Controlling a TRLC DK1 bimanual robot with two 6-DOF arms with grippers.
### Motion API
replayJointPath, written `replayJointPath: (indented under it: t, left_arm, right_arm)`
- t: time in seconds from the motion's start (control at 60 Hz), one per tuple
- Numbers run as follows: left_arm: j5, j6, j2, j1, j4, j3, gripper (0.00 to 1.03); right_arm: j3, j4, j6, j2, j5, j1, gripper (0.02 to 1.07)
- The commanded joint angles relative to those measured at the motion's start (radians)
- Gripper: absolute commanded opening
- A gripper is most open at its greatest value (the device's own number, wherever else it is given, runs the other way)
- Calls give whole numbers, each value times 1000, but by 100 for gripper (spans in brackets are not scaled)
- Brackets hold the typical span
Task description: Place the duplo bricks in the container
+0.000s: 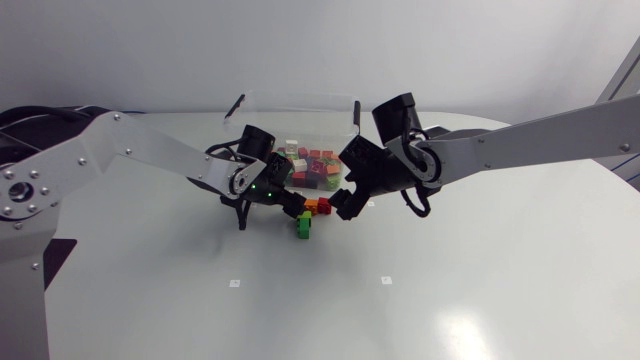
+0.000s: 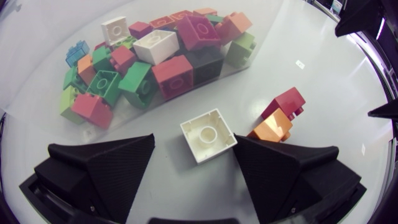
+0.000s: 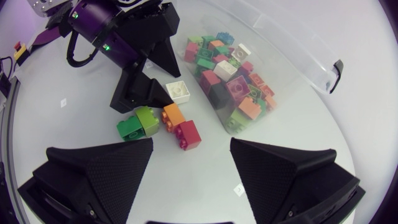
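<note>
1. The left tool (image 2: pixel 196 144) sits low over the white table (image 2: pixel 323 93) with its two black wedge fingers spread apart. A white brick (image 2: pixel 208 134) lies on the table between them. One corner is close to one finger and the brick is clear of the other, so it is not pinched. Only the two wrist views show this brick. In the head view the tool covers it.
2. The right tool (image 3: pixel 191 149) faces the left one, and its fingers are also spread wide. A red brick (image 3: pixel 188 134) lies on the table just ahead of its fingertips.
3. An orange brick (image 3: pixel 173 116) touches the red brick on the side toward the left tool. The left wrist view shows this pair just beside one of its own fingers.
4. Two green bricks (image 3: pixel 138 123), one lime and one darker, lie joined together next to the orange brick. They appear in the right wrist view and the head view, but the left wrist view does not take them in.
5. From above, the left arm (image 1: pixel 130 150) comes in from one side and the right arm (image 1: pixel 520 140) from the other. Their tools nearly meet over the loose bricks.
6. Behind the tools stands the clear container (image 1: pixel 300 112), holding a heap of bricks (image 2: pixel 171 74) in red, green, white, orange, pink and blue. The right wrist view shows a black clip (image 3: pixel 336 67) on its rim.
</note>
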Motion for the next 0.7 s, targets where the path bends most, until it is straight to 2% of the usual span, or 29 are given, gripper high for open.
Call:
replayJointPath:
  t: [0.0,0.1,0.183,0.283,0.383,0.533,0.683]
  left_arm:
    - [-2,-51,36,1,23,14,79]
    - [-2,-68,44,7,29,16,63]
    - [-1,-72,49,7,30,17,58]
    - [-1,-72,55,5,32,13,47]
    - [-1,-72,52,7,35,2,42]
    - [5,-46,26,15,38,-43,28]
    - [28,-11,-45,25,49,-119,25]
  right_arm:
    - [-22,19,-21,29,-5,-4,92]
    - [-8,19,-27,52,-5,-4,92]
    - [7,18,-41,75,-5,-5,92]
    - [27,12,-65,103,-8,-5,92]
    - [56,-2,-79,139,-20,-9,92]
    - [84,-4,-96,182,-29,-13,92]
    - [110,-2,-107,215,-37,-12,92]
